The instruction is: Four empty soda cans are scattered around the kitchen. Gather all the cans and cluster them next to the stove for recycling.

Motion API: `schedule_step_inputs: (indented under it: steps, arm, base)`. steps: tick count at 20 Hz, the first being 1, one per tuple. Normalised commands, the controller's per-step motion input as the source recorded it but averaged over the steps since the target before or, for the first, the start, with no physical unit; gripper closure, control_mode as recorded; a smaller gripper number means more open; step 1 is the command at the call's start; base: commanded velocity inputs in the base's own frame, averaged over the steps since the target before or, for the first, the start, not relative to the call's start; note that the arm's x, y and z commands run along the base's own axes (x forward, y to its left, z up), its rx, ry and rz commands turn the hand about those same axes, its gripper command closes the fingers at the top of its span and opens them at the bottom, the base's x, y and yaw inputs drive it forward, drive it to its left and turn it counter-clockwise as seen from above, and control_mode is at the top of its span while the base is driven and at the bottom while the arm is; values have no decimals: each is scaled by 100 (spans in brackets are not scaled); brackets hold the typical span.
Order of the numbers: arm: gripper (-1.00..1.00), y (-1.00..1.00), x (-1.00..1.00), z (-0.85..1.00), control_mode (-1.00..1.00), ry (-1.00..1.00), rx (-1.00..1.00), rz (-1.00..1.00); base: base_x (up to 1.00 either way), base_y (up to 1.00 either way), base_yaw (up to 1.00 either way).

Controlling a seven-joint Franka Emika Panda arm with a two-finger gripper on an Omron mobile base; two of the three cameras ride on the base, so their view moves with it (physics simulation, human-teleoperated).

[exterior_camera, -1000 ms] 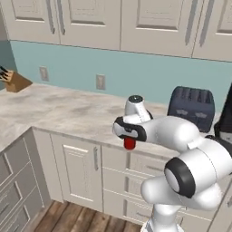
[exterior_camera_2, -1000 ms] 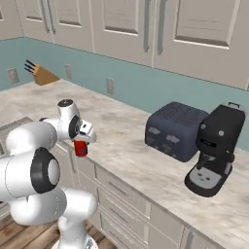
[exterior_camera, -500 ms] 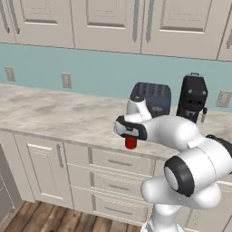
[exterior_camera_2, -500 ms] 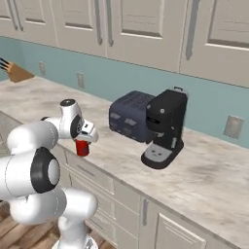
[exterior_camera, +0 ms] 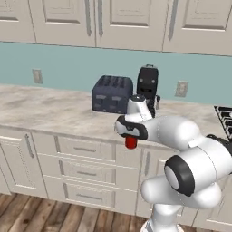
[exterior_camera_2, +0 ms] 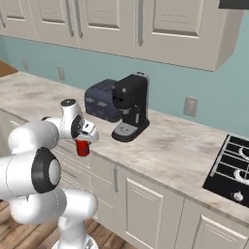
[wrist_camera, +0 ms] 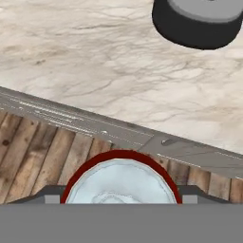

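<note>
Gripper (exterior_camera: pixel 131 136) clamps a red soda can (exterior_camera: pixel 131 142), hanging just off the near counter (exterior_camera: pixel 54 113) edge over the floor, left of the coffee maker (exterior_camera_2: pixel 130 104); the stove (exterior_camera_2: pixel 232 165) sits far right. Risk: finger contact is hidden, so the hold is possibly shallow. Base motion could shake the can loose, or swing it into the counter edge.

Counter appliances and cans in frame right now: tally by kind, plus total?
Red soda can, held in the end effector: 1
Toaster: 1
Coffee maker: 1
Stove, partly in frame: 1
Total: 4
</note>
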Motion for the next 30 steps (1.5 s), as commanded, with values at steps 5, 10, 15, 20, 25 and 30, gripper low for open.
schedule_step_inputs:
  steps: [5,10,15,20,25,30]
  arm:
    - [100,0,0,0,100,0,0,0]
    - [100,0,0,0,100,0,0,0]
    - [100,0,0,0,100,0,0,0]
    - [100,0,0,0,100,0,0,0]
    - [100,0,0,0,100,0,0,0]
    - [100,0,0,0,100,0,0,0]
  base:
    - [-61,-47,-18]
    - [-42,-54,-21]
    - [-33,-70,-19]
    - [-30,-71,-18]
    - [-39,-64,-18]
    - [-51,-70,-11]
